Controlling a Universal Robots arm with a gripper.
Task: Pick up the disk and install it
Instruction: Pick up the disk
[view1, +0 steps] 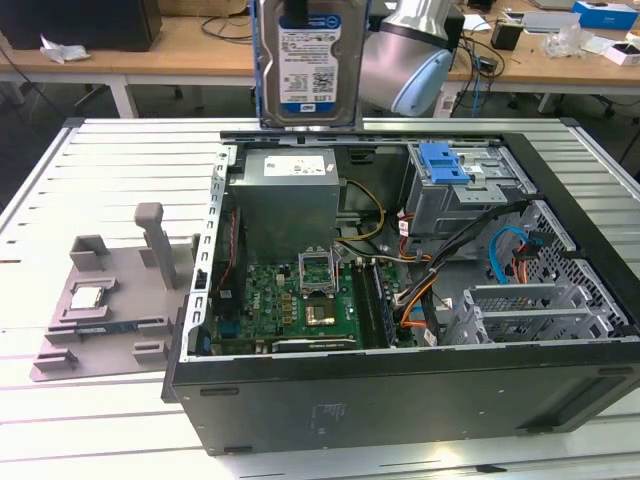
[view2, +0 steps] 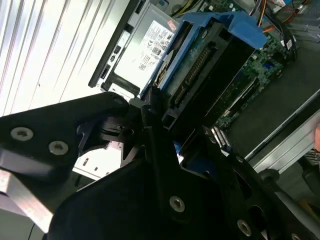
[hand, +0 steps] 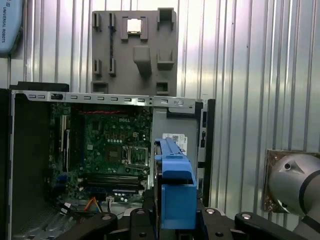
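Disk: flat rectangular silver disk (view1: 308, 60) with a white-and-blue label and blue plastic rails; it hangs upright at 12 o'clock in the exterior view, above the open case's 12 o'clock edge.
Grip: black-fingered gripper (hand: 175, 210); jaws closed to the disk's width, one finger on each side of its blue rail (hand: 174, 182), nothing else held.
Step in hand: judged as carrying the lifted disk; not yet installed.
Bay: grey metal cage with blue plastic latch (view1: 452, 172), at 4 o'clock from the disk, well apart.
Case: black computer case (view1: 400, 405) lying open on the ribbed metal table (view1: 120, 160).
Hazard: orange and blue cables (view1: 425, 285) at 6 o'clock of the cage.
Technique: hold the disk square, clamp firmly on the rails, clear the rim and cables.
Fixture: grey holder plate (view1: 100, 330) at 9 o'clock of the case.
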